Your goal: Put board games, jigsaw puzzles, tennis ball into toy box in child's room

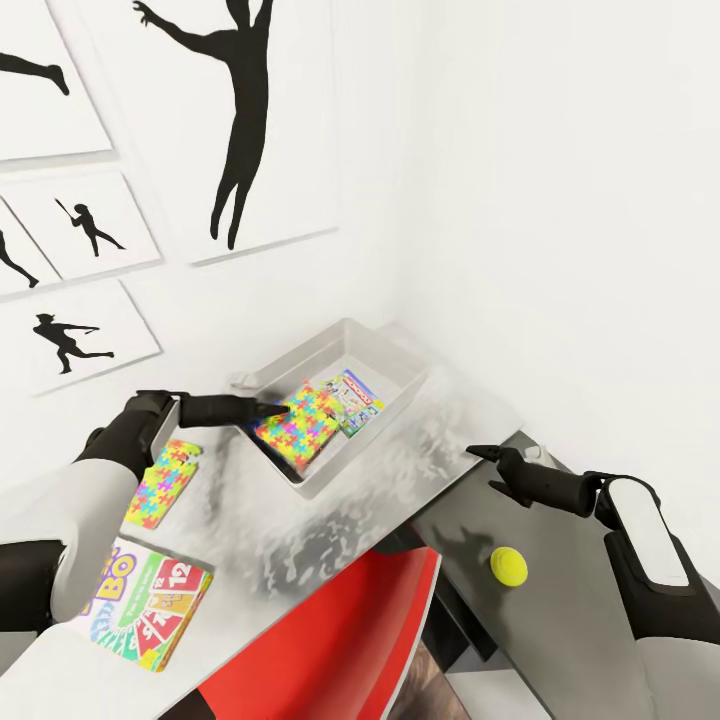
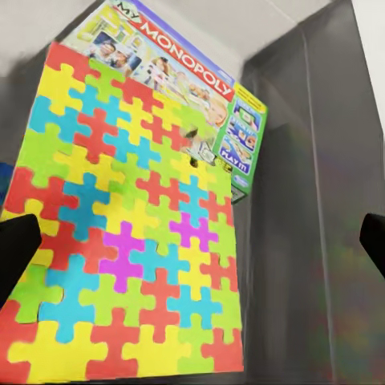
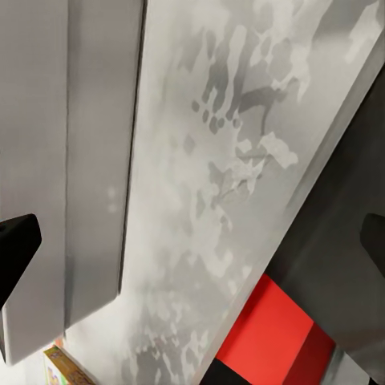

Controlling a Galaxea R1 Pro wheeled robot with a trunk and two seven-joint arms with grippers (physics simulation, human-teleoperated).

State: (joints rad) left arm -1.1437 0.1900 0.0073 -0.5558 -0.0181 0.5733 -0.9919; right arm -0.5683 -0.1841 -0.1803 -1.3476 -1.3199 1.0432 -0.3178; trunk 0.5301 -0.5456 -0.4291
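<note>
A: Two toys sit nearest on the light grey table (image 1: 330,520); the Skip-Bo board game (image 1: 140,600) lies flat at the near left edge; the tennis ball (image 1: 508,566) rests on the dark grey lower section to the right, well apart from everything else.

B: Between them?

A: A red chair (image 1: 340,640) tucked under the table edge; past the Skip-Bo, a jigsaw puzzle (image 1: 163,483) lies flat on the tabletop, just beside the left forearm.

B: Arms?

A: Right gripper (image 1: 483,455) hangs over the join of light and dark sections, holding nothing; the right wrist view has its fingers at the two side edges, so jaws spread; left gripper (image 1: 272,408) reaches over the near rim of the toy box (image 1: 400,365); its fingertips (image 2: 16,249) also sit wide apart in the left wrist view, one overlapping the puzzle's edge there; whether it touches, cannot tell.

B: Box contents?

A: Second jigsaw puzzle (image 2: 128,233) inside, tilted, its near edge up against the box's wall; beyond it the Monopoly board game (image 2: 184,88) lies partly under the puzzle; a sliver of blue (image 2: 5,180) shows at the puzzle's side, too little to identify.

B: Farther?

A: The box stands in the table's far corner against the white wall (image 1: 560,200); black sports silhouette pictures (image 1: 235,110) hang above, left.
</note>
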